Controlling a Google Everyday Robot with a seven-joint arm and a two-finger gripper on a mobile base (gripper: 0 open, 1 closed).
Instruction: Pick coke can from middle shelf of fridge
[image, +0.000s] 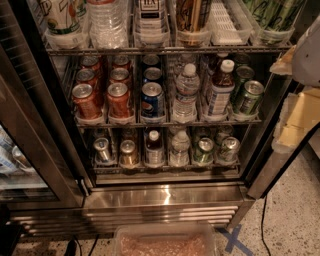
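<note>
— Where's the coke can (86, 101)?
— Left of centre in the frame, upright at the front of the leftmost lane on the middle shelf (170, 123) of the fridge (165, 195). More red cans stand in line behind it, and another red can (118, 100) is just beside it.
— What else is in that row?
— A blue Pepsi can (152, 100), then a water bottle (186, 95), a dark bottle with a white cap (220, 90), and a green can (248, 97) at the far end.
— And the tool (307, 55)?
— A grey rounded part and two yellowish fingers show at the right edge, well apart from the can. The fingers are wide apart.
</note>
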